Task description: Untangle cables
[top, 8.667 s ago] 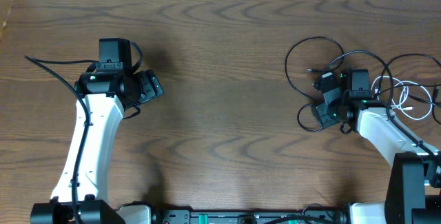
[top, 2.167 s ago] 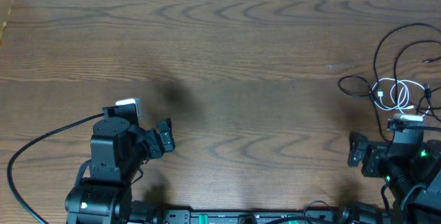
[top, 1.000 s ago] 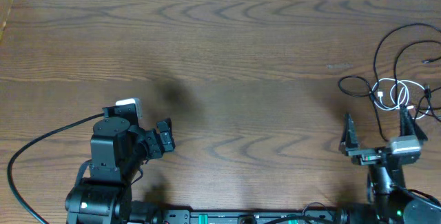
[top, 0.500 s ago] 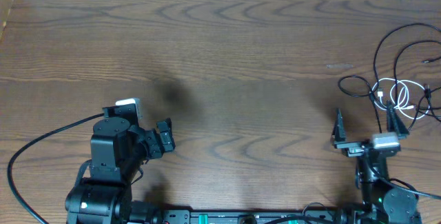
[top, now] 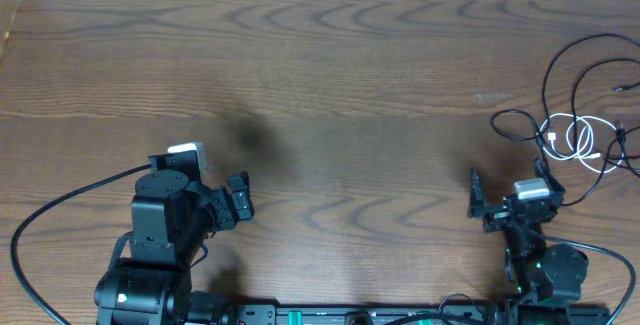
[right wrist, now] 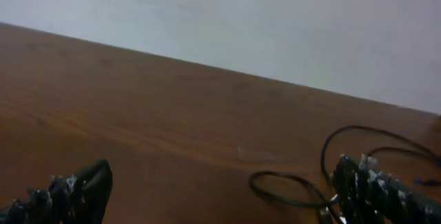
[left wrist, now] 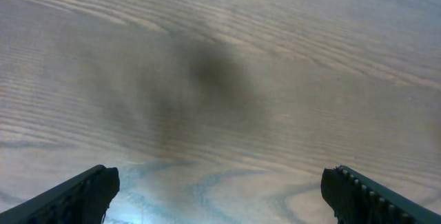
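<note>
Broad brown wood-grain table [top: 350,85], smooth with a low matt sheen; thin black and white cables [top: 578,137] smooth, plastic-sheathed, faintly glossy

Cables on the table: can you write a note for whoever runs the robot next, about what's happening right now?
Left tool: open, empty, over bare table at front left.
Right tool: open, empty, at front right, short of the cables.
Things: black cables and white cable lie bunched at the right edge, crossing each other.
Done: nothing separated yet.
Left to do: pull the white cable clear of the black ones, lay each apart.
</note>
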